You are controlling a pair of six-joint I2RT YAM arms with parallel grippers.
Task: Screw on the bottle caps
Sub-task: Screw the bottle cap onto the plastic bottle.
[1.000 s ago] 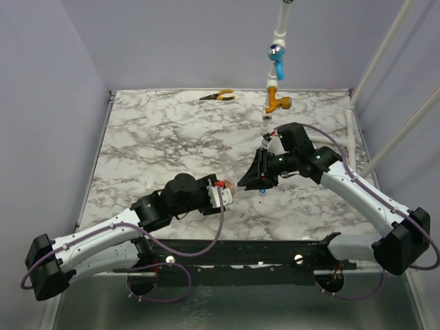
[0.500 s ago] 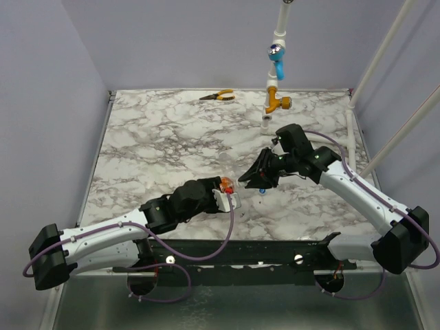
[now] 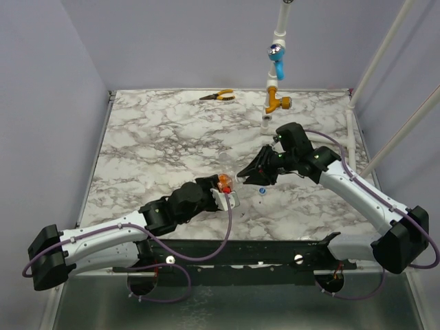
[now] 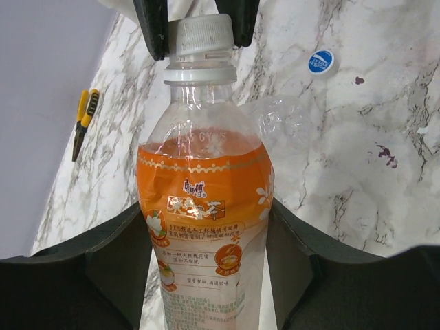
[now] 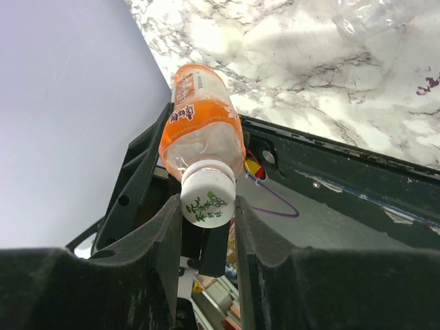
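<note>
The bottle (image 4: pixel 205 185) is clear plastic with an orange label and some orange drink. My left gripper (image 4: pixel 206 234) is shut on its body and holds it above the table, also in the top view (image 3: pixel 223 183). The whitish cap (image 4: pixel 199 34) sits on the bottle's neck. My right gripper (image 5: pixel 208 206) is shut on this cap (image 5: pixel 206 196), one finger (image 4: pixel 152 27) on each side. In the top view the right gripper (image 3: pixel 242 176) meets the left gripper (image 3: pixel 224 192) near the table's middle front. The blue cap (image 4: pixel 320 61) lies loose on the marble (image 3: pixel 262 192), right of the bottle.
An empty clear bottle (image 4: pixel 285 118) lies on the marble behind the held one. Orange-handled pliers (image 3: pixel 217 96) lie at the back. A white pipe with a blue valve handle (image 3: pixel 276 65) and an orange one (image 3: pixel 278 103) stands at the back right.
My left arm has held the bottle in about the same place. My right gripper has turned a little on the bottle's cap.
</note>
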